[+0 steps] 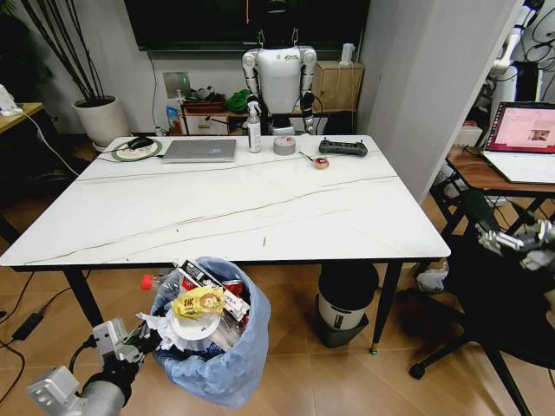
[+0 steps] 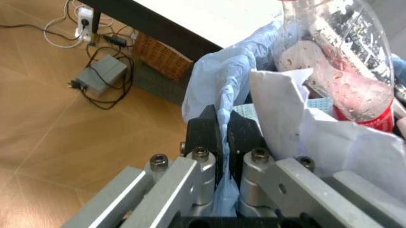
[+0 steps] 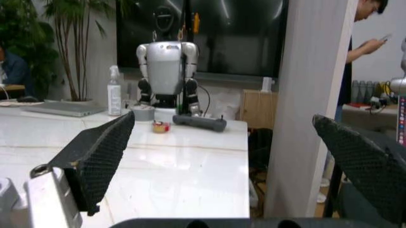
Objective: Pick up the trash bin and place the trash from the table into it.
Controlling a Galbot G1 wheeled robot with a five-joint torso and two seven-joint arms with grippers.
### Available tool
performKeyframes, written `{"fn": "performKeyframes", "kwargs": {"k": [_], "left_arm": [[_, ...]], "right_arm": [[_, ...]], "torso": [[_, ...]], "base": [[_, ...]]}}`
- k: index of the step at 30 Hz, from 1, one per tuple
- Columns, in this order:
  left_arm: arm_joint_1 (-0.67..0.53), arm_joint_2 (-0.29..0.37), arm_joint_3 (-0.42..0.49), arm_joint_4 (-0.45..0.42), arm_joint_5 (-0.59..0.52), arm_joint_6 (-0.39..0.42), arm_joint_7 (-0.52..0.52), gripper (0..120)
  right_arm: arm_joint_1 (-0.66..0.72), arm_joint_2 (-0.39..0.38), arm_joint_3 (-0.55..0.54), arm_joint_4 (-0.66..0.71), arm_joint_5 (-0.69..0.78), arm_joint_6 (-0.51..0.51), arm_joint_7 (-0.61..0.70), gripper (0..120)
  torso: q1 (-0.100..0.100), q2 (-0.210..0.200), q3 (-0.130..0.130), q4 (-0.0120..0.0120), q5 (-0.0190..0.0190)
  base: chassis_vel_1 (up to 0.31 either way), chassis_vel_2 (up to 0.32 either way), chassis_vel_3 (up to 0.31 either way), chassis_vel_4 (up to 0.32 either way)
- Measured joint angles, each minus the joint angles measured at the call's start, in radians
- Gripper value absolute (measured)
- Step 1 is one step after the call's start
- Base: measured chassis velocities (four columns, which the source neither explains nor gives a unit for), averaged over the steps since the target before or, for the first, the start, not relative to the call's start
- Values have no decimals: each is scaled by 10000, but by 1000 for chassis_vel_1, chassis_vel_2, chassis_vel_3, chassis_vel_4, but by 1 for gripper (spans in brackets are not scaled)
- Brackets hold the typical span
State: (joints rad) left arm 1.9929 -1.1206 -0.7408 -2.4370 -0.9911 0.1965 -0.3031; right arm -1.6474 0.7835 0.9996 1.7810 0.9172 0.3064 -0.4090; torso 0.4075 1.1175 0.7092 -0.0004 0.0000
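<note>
White marble table (image 1: 234, 208) spans the room's middle; near half bare, far edge w/ 1 laptop (image 1: 200, 150), 1 spray bottle (image 1: 253, 128), 1 tape roll (image 1: 284, 146). Just below near edge, 1 trash bin (image 1: 227, 360) w/ light-blue bag, heaped w/ trash (image 1: 198, 309): tissues, wrappers, 1 red-capped bottle (image 2: 345, 61). Left gripper (image 2: 223, 137), near left, is clamped on bag's rim fold. Right gripper (image 3: 222, 156), off table's right side, gapes wide, holding nothing.

laptop (image 1: 199, 151) | spray bottle (image 1: 253, 126) | tape roll (image 1: 284, 146) | black controller (image 1: 343, 148) | potted plant (image 1: 101, 119)
</note>
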Motion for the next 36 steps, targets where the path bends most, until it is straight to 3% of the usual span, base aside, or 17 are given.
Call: {"fn": "performKeyframes", "kwargs": {"k": [14, 36], "left_arm": [[-36, 121, -243, 99, -2, -31, 73, 0], [114, 49, -234, 349, 687, -116, -41, 0]], "right_arm": [[-2358, 684, 718, 1182, -192, 92, -229, 100], [-2417, 783, 667, 1203, -338, 148, -279, 100]], "torso": [[0, 0, 0, 1, -2], [0, -2, 1, 1, 0]], "base": [[0, 0, 0, 0], [0, 0, 0, 0]]}}
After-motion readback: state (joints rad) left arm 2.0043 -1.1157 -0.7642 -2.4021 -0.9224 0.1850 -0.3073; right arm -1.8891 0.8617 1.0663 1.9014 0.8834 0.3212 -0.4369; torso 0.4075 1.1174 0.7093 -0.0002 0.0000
